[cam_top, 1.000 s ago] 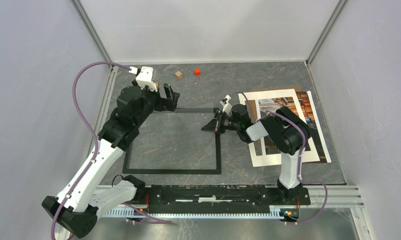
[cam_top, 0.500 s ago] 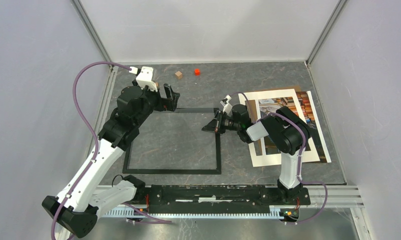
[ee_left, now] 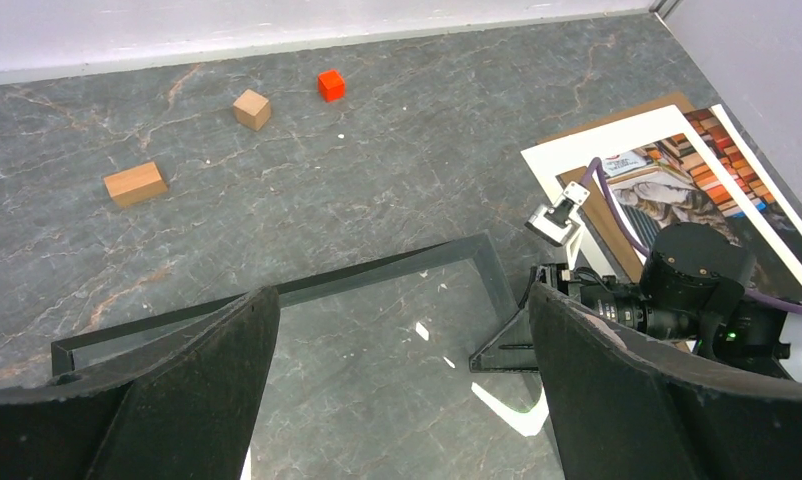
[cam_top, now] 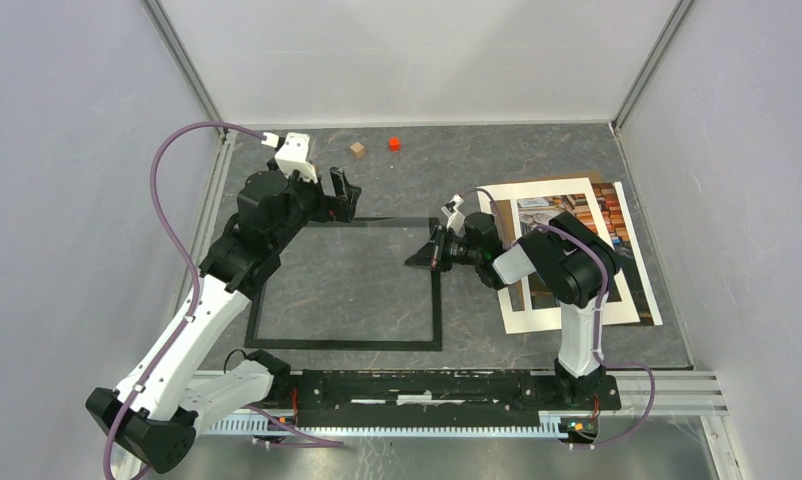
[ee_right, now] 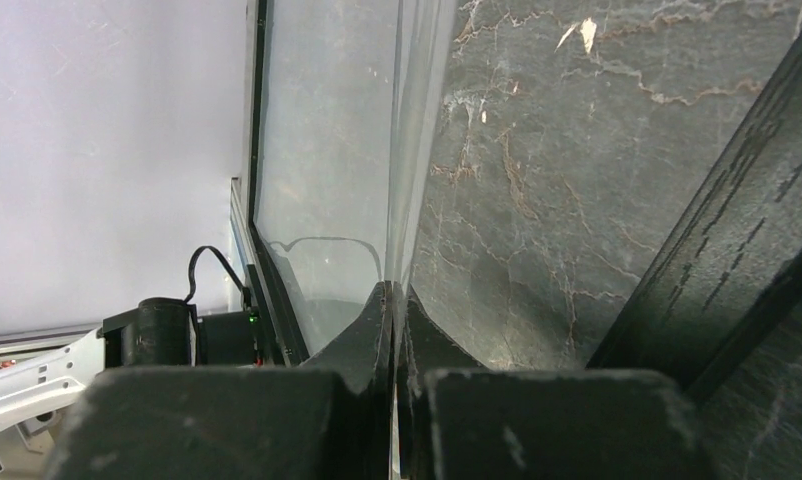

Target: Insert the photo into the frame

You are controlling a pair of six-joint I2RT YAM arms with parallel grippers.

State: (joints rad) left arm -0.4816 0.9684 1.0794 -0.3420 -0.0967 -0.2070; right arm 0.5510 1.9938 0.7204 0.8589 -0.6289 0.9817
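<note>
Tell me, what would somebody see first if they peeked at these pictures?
Probably the big thin black rectangular picture frame lying in the middle of the grey marbled table, with the right pincer pinched shut on the edge of a clear see-through pane. Next comes the colourful photo of books under a white mat on the right, and the left pincer hanging wide open over the frame's far left corner.

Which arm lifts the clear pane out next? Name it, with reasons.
Right: the right end effector is shut on the clear pane. The left end effector hangs open over the frame, empty.
</note>
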